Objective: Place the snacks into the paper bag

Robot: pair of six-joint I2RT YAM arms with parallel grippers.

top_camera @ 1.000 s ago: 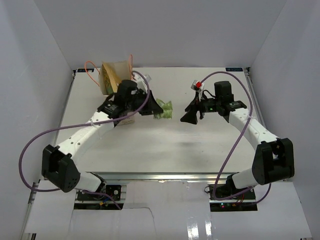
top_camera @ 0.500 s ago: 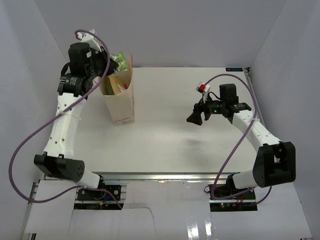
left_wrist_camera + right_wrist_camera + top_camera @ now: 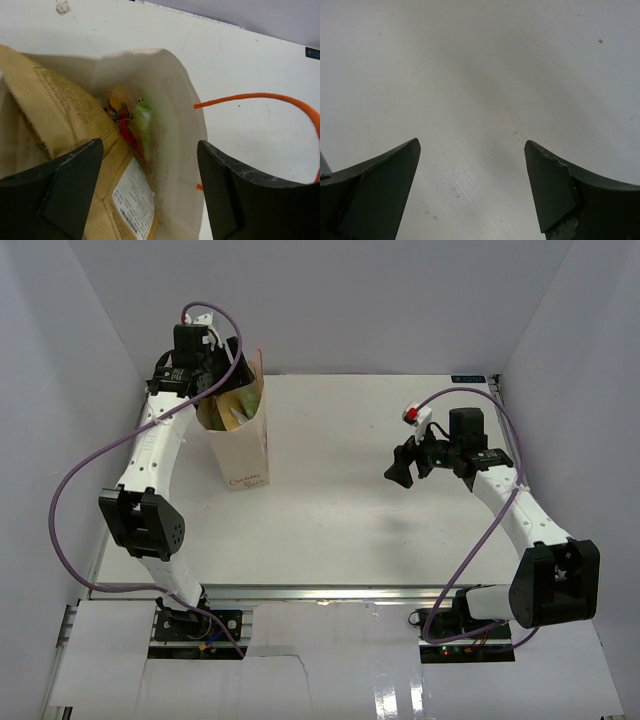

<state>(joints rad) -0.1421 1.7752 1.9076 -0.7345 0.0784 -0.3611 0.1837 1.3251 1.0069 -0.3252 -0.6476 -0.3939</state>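
Note:
The cream paper bag [image 3: 246, 447] stands upright at the back left of the table. My left gripper [image 3: 214, 380] hovers over its mouth, open and empty. In the left wrist view my left gripper [image 3: 150, 144] looks down into the paper bag [image 3: 177, 112]. Inside it are the tan pouch [image 3: 55, 107] with its white label, a blurred green packet [image 3: 144, 124], a red one [image 3: 128, 134] and a bit of yellow. My right gripper [image 3: 398, 471] is open over bare table at the right, and in its wrist view my right gripper [image 3: 472, 144] has nothing between its fingers.
An orange cord handle [image 3: 260, 96] loops out from the bag's rim over the table. White walls enclose the table on three sides. The left arm's purple cable hangs wide on the left.
The left arm rose from the table with a green packet, swung over the bag and opened. The packet is now inside the bag. The right arm drew back slightly to the right.

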